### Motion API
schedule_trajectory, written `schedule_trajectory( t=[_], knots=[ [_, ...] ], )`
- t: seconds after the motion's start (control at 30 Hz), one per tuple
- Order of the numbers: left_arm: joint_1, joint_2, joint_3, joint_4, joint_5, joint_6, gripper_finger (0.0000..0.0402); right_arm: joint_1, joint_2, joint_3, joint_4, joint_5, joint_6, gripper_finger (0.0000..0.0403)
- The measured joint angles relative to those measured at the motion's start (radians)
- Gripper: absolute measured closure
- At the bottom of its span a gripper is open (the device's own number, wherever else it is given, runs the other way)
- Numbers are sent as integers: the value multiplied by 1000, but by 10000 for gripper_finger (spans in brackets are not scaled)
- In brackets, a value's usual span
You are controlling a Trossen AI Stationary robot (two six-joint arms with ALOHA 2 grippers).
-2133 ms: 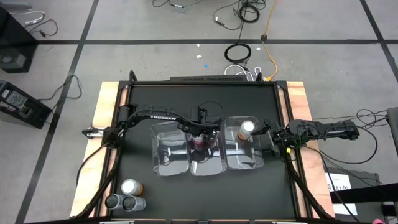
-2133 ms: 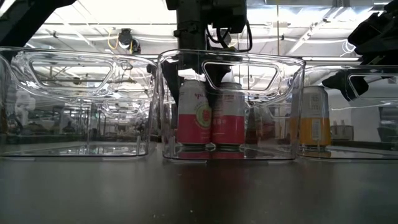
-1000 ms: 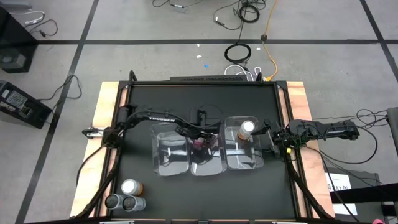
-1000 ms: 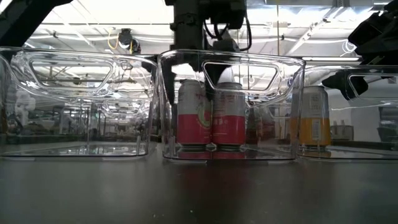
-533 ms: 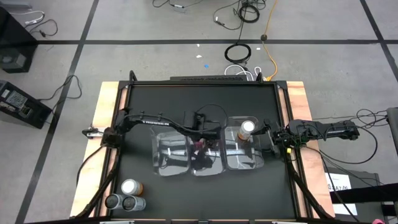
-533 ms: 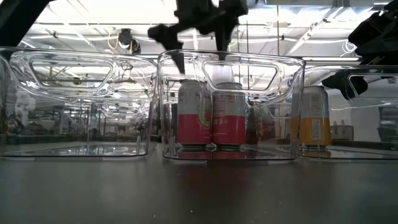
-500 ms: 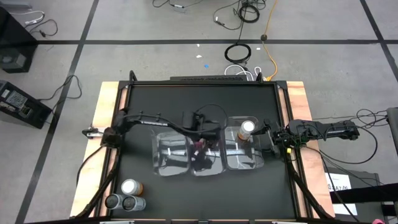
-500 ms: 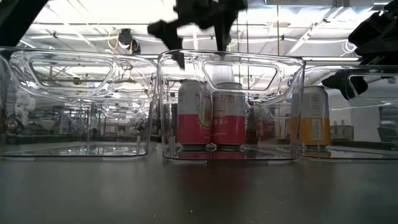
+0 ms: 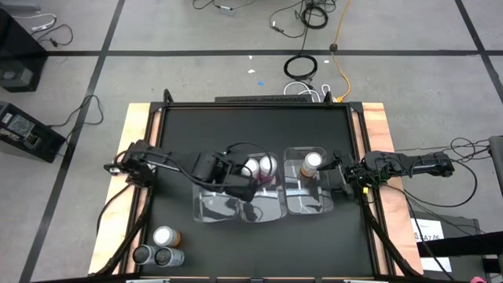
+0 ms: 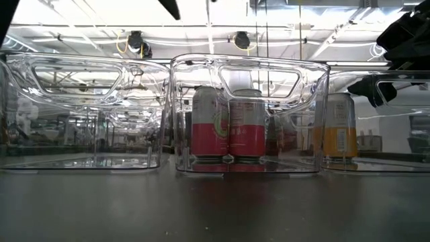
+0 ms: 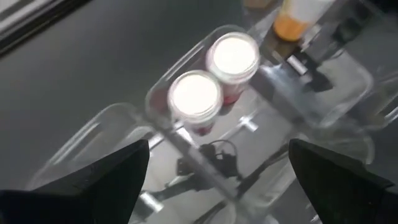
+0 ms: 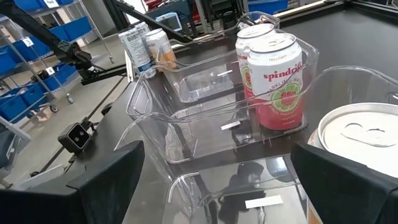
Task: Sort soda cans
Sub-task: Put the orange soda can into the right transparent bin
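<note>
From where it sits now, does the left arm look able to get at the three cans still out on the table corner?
Probably yes. The left hand is open, empty and raised over the bins, and the three cans stand in the open at the table's near-left corner on that arm's side, with nothing over or around them.

Even overhead light falls on the dark counter (image 9: 181,130), with soft shadows beneath the arms. In the low view, bright ceiling lights behind the clear bins (image 10: 248,114) wash out the background and leave glints on the plastic. The left wrist view is blurred, its two can tops (image 11: 214,74) blown out white.
</note>
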Motion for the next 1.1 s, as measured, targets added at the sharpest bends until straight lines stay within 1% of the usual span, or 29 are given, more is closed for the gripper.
schedule_trajectory(
  t=[0.1, 0.17, 0.27, 0.5, 0.63, 0.77, 0.9, 1.1],
  knots=[
    [-14, -2, 0, -50, 2, -1, 9, 0, 0, 0, 0, 0, 0, 5],
    [-22, -1, 0, -46, 2, -1, 9, 0, 0, 0, 0, 2, -11, 5],
    [-31, 0, 0, -36, 2, 0, 9, 0, 0, 0, 0, 11, -79, 5],
    [-39, 4, -1, -47, 2, 6, 9, 0, -5, 0, 27, 110, -212, 5],
    [-40, 5, -1, -47, 2, 8, 9, 0, -10, -7, 90, 114, -267, 5],
    [-39, 5, -1, -48, 1, 8, 9, -2, -8, -55, 227, 110, -301, 5],
    [-39, 5, -1, -48, 0, 48, 9, -24, -9, -94, 345, 111, -337, 5],
    [-41, 5, -1, -48, 0, 52, 9, -59, -9, -98, 355, 107, -349, 5]
  ],
)
